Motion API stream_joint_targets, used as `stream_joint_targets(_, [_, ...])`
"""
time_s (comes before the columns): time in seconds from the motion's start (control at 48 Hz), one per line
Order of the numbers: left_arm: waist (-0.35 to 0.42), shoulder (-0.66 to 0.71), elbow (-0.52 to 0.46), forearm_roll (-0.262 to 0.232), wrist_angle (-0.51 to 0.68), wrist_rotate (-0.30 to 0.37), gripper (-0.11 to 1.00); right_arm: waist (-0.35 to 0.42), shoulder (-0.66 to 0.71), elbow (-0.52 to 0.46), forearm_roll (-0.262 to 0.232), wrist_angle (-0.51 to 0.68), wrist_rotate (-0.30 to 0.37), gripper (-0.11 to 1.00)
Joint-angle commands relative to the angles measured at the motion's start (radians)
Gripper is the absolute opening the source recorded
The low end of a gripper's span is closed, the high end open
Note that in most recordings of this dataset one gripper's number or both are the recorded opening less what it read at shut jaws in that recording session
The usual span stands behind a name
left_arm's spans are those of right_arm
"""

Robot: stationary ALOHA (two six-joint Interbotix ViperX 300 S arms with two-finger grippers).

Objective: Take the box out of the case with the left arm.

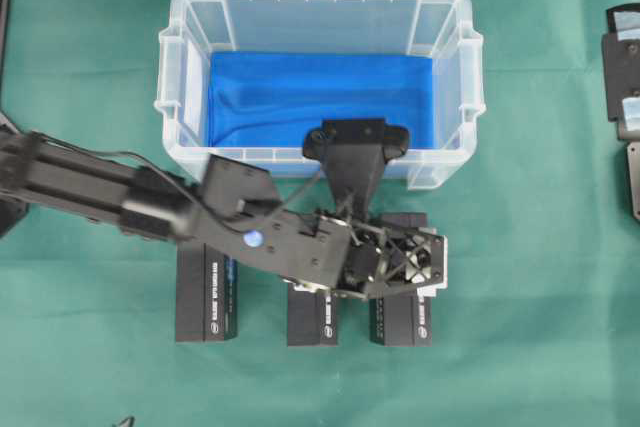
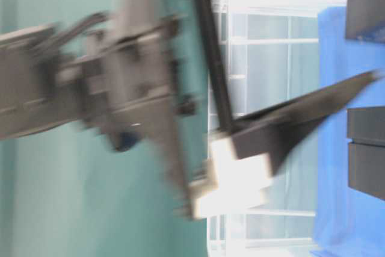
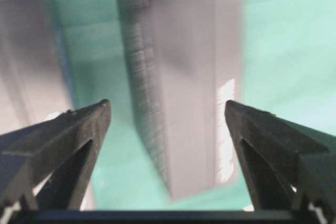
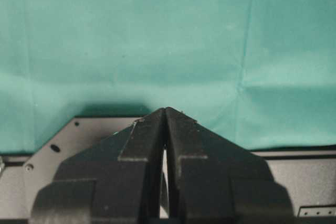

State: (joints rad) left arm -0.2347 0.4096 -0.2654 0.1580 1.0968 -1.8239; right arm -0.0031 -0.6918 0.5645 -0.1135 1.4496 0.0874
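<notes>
So the case looks empty in the overhead view, just blue lining, and three black boxes sit in a row on the green desk at its 6 o'clock side. The right-hand box lies directly under the left gripper, long axis running 12 to 6. The left wrist view shows what overhead hides: the fingers spread wide on either side of that box, not touching it. The right gripper is closed on nothing, parked well off at 3 o'clock. I'd say this box is already out.
</notes>
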Motion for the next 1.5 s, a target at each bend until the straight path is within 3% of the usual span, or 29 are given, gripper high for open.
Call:
stream_joint_targets(0.0, [0.005,-0.072,-0.037,0.006,0.035,0.003,0.87,-0.002,0.000,-0.012,0.002,-0.002,-0.002,0.02])
stream_joint_targets(0.334, [0.017,-0.084,-0.115,0.008,0.043,0.074,0.87,-0.002,0.000,-0.011,0.002,-0.002,-0.003,0.02])
stream_joint_targets(0.771, [-0.002,-0.130,-0.046,0.008,0.075,0.074,0.87,-0.002,0.000,-0.011,0.002,0.000,0.000,0.02])
stream_joint_targets(1.063, [-0.041,-0.285,0.112,0.008,0.141,0.049,0.87,-0.002,0.000,-0.011,0.002,0.000,0.000,0.02])
stream_joint_targets(1.48, [-0.127,-0.632,0.497,0.008,0.147,-0.018,0.87,-0.002,0.000,-0.011,0.002,0.035,0.000,0.02])
